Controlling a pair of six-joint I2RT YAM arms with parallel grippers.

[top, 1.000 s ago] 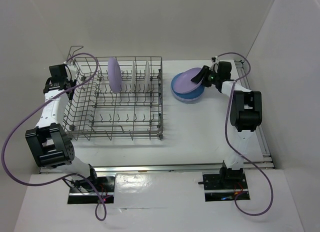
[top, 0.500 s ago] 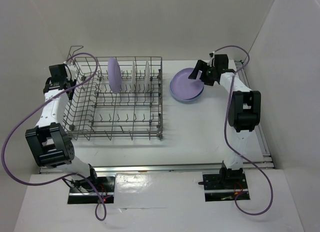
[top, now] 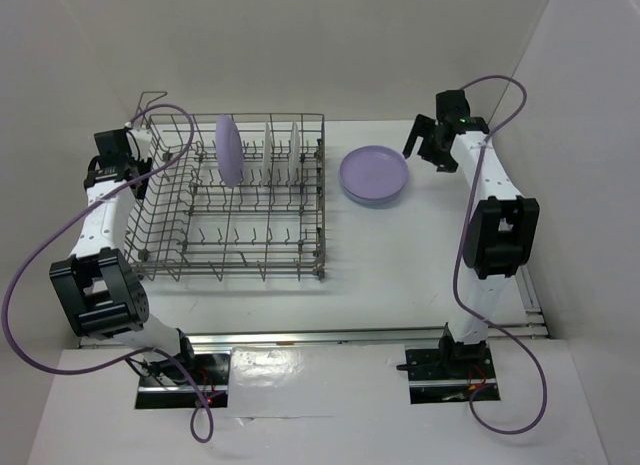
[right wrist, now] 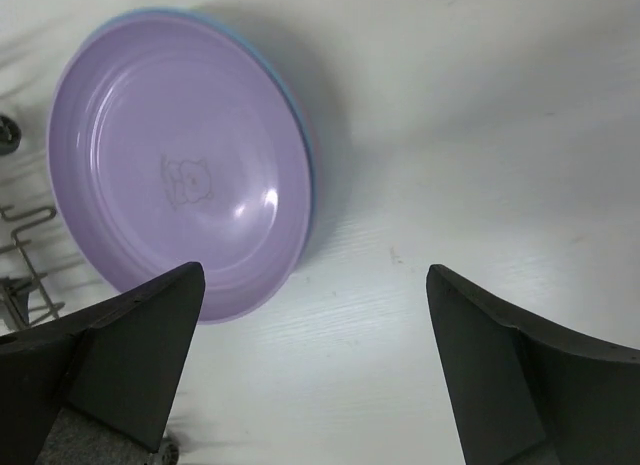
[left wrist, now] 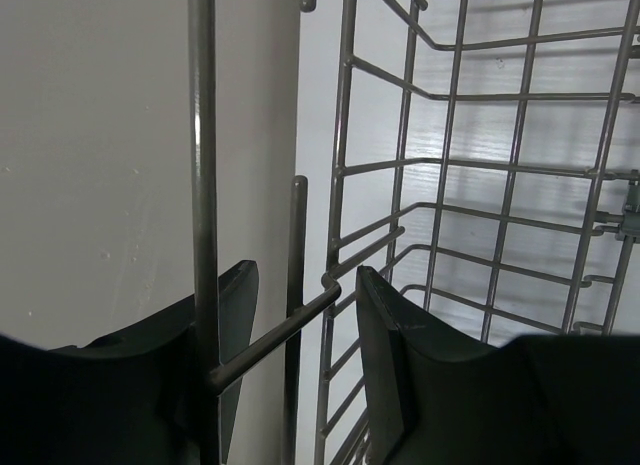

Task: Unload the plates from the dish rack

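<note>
The dish rack [top: 232, 200] is a grey wire basket on the left of the table. A lavender plate [top: 230, 150] and two white plates [top: 268, 145] stand upright in its far row. To its right, another lavender plate [top: 373, 173] [right wrist: 180, 165] lies flat on a blue plate [right wrist: 303, 125]. My right gripper [top: 424, 145] [right wrist: 312, 275] hangs open and empty just right of that stack. My left gripper [top: 122, 157] [left wrist: 307, 275] is at the rack's far left corner, its fingers [left wrist: 385, 355] part open around the rack's wires [left wrist: 293, 285].
White walls enclose the table on the left, back and right. A raised wire handle [top: 150, 100] sticks up at the rack's far left corner. Purple cables loop from both arms, the left one over the rack's left side.
My right gripper let go of the lavender plate, which now lies flat on the blue plate. It opened wide and drew back to the right. The left arm has not moved.
</note>
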